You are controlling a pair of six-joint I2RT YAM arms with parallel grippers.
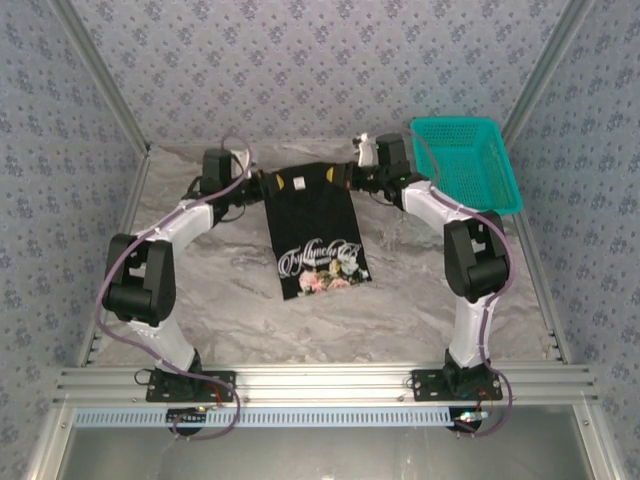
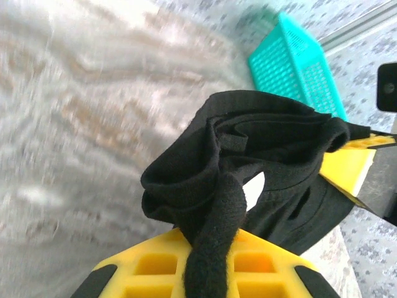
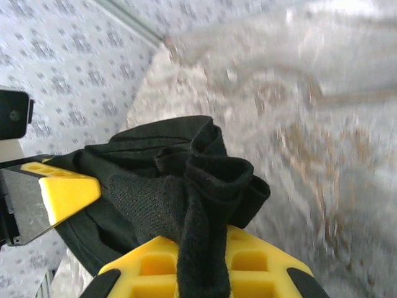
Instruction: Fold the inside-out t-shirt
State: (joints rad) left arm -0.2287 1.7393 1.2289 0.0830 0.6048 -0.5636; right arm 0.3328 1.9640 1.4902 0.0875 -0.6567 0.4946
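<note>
The inside-out t-shirt (image 1: 315, 235) is black and narrow, spread from the far middle of the table toward me. Its floral print and white lettering (image 1: 320, 262) face up near its near end. My left gripper (image 1: 262, 187) is shut on the shirt's far left corner. In the left wrist view, a bunched black fold (image 2: 248, 149) runs down between the yellow fingers (image 2: 155, 264) of that gripper (image 2: 208, 242). My right gripper (image 1: 346, 178) is shut on the far right corner. In the right wrist view, black cloth (image 3: 186, 186) is pinched the same way in this gripper (image 3: 201, 248).
A teal mesh basket (image 1: 455, 122) stands at the back right, close to the right arm, and shows as the basket (image 2: 298, 62) in the left wrist view. The marbled table (image 1: 200, 290) lies bare on both sides of the shirt. Patterned walls close in the back and sides.
</note>
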